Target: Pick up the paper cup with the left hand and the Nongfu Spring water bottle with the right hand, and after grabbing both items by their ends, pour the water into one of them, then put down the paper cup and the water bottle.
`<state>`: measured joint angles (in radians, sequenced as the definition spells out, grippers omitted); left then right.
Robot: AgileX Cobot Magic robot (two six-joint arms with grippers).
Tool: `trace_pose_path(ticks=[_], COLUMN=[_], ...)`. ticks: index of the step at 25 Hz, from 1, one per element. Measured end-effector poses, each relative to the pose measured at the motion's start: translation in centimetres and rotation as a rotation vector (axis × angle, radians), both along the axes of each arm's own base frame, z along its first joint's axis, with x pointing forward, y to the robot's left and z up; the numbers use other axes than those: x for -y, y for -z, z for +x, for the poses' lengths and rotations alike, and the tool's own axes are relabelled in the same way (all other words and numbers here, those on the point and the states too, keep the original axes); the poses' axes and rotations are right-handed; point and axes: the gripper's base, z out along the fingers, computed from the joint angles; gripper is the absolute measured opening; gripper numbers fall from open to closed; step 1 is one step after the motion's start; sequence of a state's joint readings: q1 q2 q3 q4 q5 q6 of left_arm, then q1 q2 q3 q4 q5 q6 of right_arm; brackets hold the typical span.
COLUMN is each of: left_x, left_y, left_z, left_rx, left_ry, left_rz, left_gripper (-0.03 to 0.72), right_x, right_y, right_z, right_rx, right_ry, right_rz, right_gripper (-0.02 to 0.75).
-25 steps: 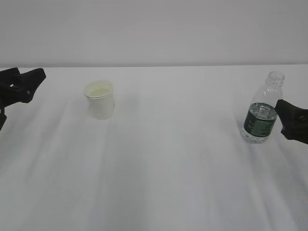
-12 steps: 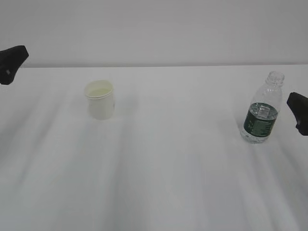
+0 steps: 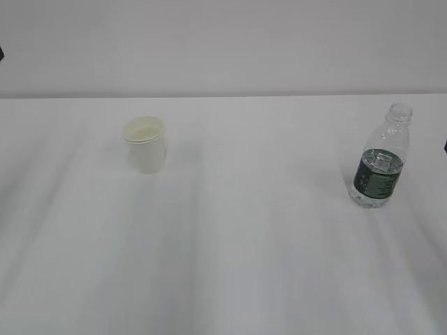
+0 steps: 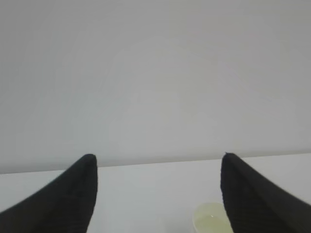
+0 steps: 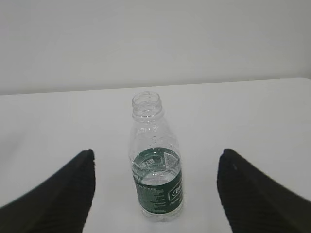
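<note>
Nearest the exterior camera lies only bare white table [image 3: 230,279], and beyond that bare stretch stand the two things of the task, both upright and well apart. The Nongfu Spring water bottle [image 3: 380,159] stands near the right edge, capless, with the water [image 3: 378,197] reaching about the top of its label. The paper cup [image 3: 146,144] stands on the left, a little farther back. Its inside shows a pale yellowish sheen, but whether that is liquid I cannot tell, so whether pouring has happened cannot be read from the cup. As things lie, both items rest on the table and neither is gripped, which fits either a start or a finished put-down; both arms are drawing back up and away from them. Both arms are all but out of the exterior view. In its wrist view the right hand [image 5: 155,194] has its jaws spread wide with nothing between them but air, the bottle standing ahead and clear of both fingers. The left hand [image 4: 158,194] is likewise wide open and empty, with the cup's rim just showing low beside its right-side finger. The bottle's dark green label [image 5: 158,182] carries white lettering too small and blurred to read, and the cup shows no print. Farthest off is a plain pale wall [image 3: 223,42].
</note>
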<state>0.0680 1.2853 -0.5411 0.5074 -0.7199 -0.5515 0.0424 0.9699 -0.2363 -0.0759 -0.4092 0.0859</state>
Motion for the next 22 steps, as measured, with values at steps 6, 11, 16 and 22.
trace_pose_path(ticks=[6, 11, 16, 22], left_x=[-0.1, -0.1, -0.5, -0.6], left_y=[-2.2, -3.3, -4.5, -6.4], left_z=[-1.8, -3.2, -5.1, -7.4], left_rx=[0.04, 0.032, 0.018, 0.081], left_ry=[-0.024, -0.034, -0.099, -0.124], left_rz=[-0.015, 0.008, 0.022, -0.025], left_gripper=[0.567, 0.567, 0.567, 0.567], right_x=[0.2, 0.2, 0.3, 0.4], right_y=[-2.3, -4.2, -5.6, -7.4], right_z=[-0.8, -0.9, -0.8, -2.0], right_rx=[-0.008, -0.015, -0.045, 0.03], right_ry=[0.01, 0.018, 0.019, 0.02], right_rz=[-0.014, -0.021, -0.05, -0.06], right_gripper=[0.587, 0.587, 0.587, 0.587])
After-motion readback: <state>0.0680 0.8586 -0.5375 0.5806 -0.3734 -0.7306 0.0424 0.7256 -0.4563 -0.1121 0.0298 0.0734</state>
